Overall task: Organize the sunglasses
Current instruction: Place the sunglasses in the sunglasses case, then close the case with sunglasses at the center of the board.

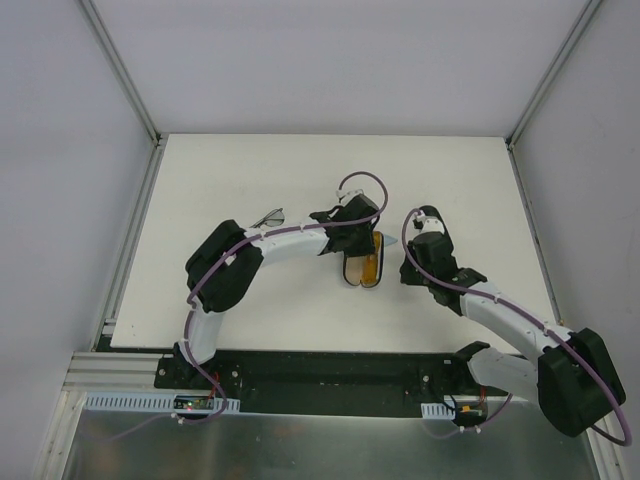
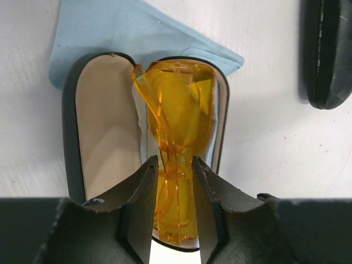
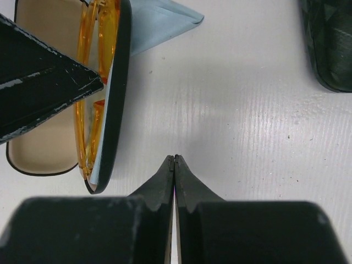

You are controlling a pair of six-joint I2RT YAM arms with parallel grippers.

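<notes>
So the orange sunglasses (image 2: 179, 104) are lying folded in the 3 o'clock half of the open case (image 2: 104, 137), on top of a light-blue cloth (image 2: 99, 33). The left gripper (image 2: 174, 176) straddles their 6 o'clock end with fingers parted. It looks loose rather than pinching, though we can't tell if a pad brushes the plastic. The right gripper (image 3: 175, 159) is clenched on nothing, over bare table (image 3: 247, 126).

We reckon the step in hand is seating that pair. To do it well, we'd widen the fingers a touch more and lift straight up so nothing drags the frame back out. One orange corner up at 11 o'clock leans toward the hinge line. We'd check it before folding the lid over.

Only the top view shows us the wire-framed sunglasses (image 1: 268, 217), out on the table at 10 o'clock from the case. The left wrist view gives the seating, and the right wrist view shows the orange pair edge-on against the rim.
</notes>
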